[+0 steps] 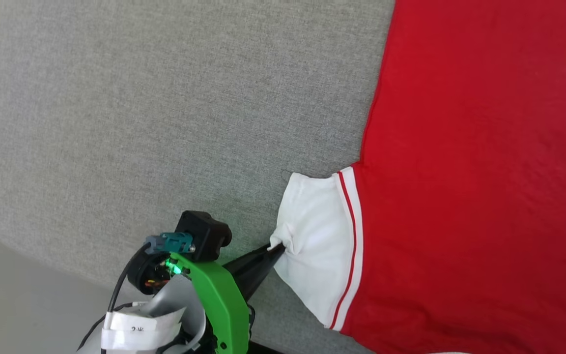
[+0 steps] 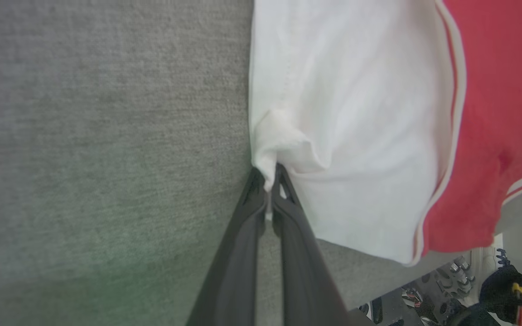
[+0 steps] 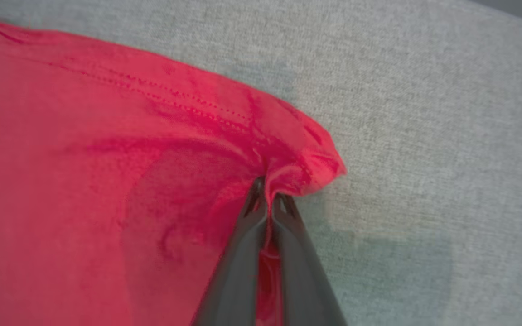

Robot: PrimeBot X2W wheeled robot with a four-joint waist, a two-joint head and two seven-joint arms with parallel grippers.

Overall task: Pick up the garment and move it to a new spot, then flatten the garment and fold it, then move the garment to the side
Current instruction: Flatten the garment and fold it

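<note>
The garment (image 1: 479,167) lies spread flat on the grey surface, its red body taking up the right of the head view. Its white short sleeve (image 1: 317,241) with red-and-white trim points left. My left gripper (image 1: 277,248) is shut on the sleeve's outer edge, and the pinched white fabric (image 2: 270,158) bunches just above the fingertips of that gripper (image 2: 269,176). In the right wrist view my right gripper (image 3: 268,190) is shut on a red corner of the garment (image 3: 306,167), which puckers around the tips.
A grey fabric-covered surface (image 1: 165,113) extends far to the left of the garment, with a rounded corner at the lower left. Beyond its near edge, floor clutter (image 2: 460,280) shows in the left wrist view.
</note>
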